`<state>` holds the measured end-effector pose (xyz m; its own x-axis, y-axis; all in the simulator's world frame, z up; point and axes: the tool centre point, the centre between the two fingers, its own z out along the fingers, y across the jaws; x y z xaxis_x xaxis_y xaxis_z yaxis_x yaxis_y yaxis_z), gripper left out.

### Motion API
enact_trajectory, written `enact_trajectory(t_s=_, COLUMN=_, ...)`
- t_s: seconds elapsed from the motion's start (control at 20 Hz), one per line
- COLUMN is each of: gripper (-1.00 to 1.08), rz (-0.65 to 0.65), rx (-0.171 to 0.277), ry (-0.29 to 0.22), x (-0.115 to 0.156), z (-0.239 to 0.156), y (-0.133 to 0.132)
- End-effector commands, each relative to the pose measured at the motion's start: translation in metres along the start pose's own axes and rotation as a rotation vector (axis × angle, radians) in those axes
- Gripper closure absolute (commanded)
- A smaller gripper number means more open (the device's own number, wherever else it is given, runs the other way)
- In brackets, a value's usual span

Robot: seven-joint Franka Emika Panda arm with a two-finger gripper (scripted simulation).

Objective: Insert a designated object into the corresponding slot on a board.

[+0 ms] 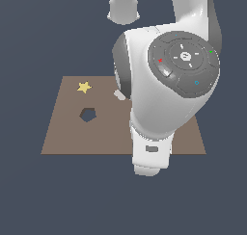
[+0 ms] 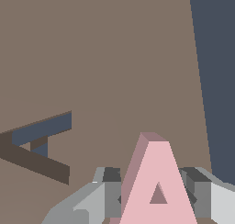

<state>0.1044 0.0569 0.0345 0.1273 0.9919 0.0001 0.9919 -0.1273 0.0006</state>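
Note:
The designated object (image 2: 156, 172), a flat pale-pink letter A, sits between my two grey fingers (image 2: 110, 193) in the wrist view. My gripper (image 2: 153, 186) is shut on it, one finger against each leg of the A. The slot (image 2: 42, 129), a dark A-shaped cut-out, lies in the brown board (image 2: 114, 58) a short way from the piece, turned at a different angle. In the exterior view the arm hides the piece and the slot.
A yellow star (image 1: 84, 87) rests on the board near its far corner on the exterior view's left. A dark pentagon hole (image 1: 87, 114) is cut beside it. The board's edge (image 2: 198, 81) runs close to the held piece, with dark floor beyond.

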Motion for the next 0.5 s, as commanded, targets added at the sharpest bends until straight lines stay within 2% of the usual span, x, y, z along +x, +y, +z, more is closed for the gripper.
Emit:
enact_trajectory(t_s=0.0, gripper=1.08, rz=-0.113, rx=-0.001, ry=0.0, x=0.006, z=-0.001, y=-0.003)
enact_trajectory(t_s=0.45, gripper=1.08, rz=-0.514, rx=-0.001, ry=0.0, x=0.022, z=-0.002, y=-0.022)
